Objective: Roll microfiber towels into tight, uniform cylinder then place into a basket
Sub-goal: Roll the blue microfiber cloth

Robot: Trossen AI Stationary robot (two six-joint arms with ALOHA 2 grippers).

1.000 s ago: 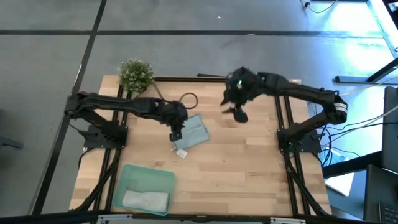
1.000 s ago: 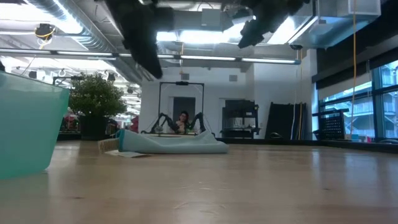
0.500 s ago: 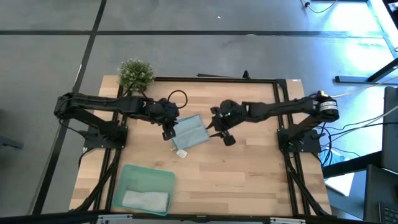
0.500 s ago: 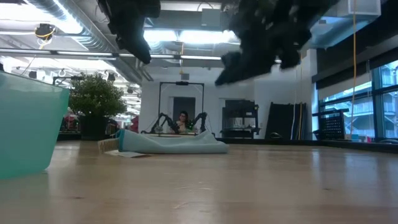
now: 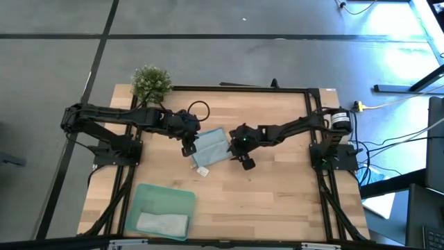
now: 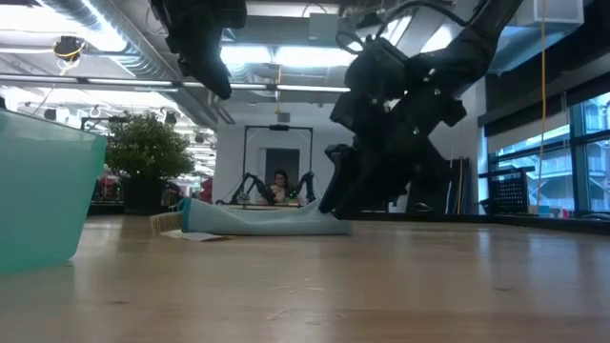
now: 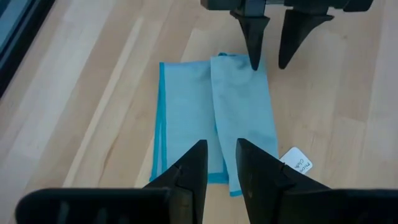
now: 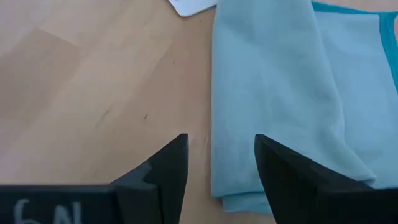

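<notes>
**Both grippers poised over the blue towel; grey towel in the basket**

The right gripper (image 5: 238, 148) has its two fingers (image 8: 163, 167) spread wide with nothing between them. It is low over the table, at the right-hand edge of the light blue towel (image 5: 211, 146); one finger is over bare wood, the other over the cloth's edge. In the low view this gripper (image 6: 335, 195) reaches down close to the towel (image 6: 257, 220), though whether it touches cannot be told.

The left gripper (image 5: 190, 145) has its fingers (image 7: 189, 171) held close together with a narrow gap, gripping nothing. It hangs above the opposite, left edge of the blue towel, clearly raised off the table in the low view.

The blue towel (image 7: 214, 118) lies flat near the middle of the wooden table (image 5: 277, 201), folded lengthwise into overlapping layers, with a small white tag (image 7: 293, 161) sticking out at one corner. It is not rolled.

The basket (image 5: 161, 198) sits at the table's front left corner, well apart from both grippers. Inside it lies the pale grey towel (image 5: 162, 223), bunched along the front wall.

A small potted plant (image 5: 150, 82) stands at the back left corner.
</notes>
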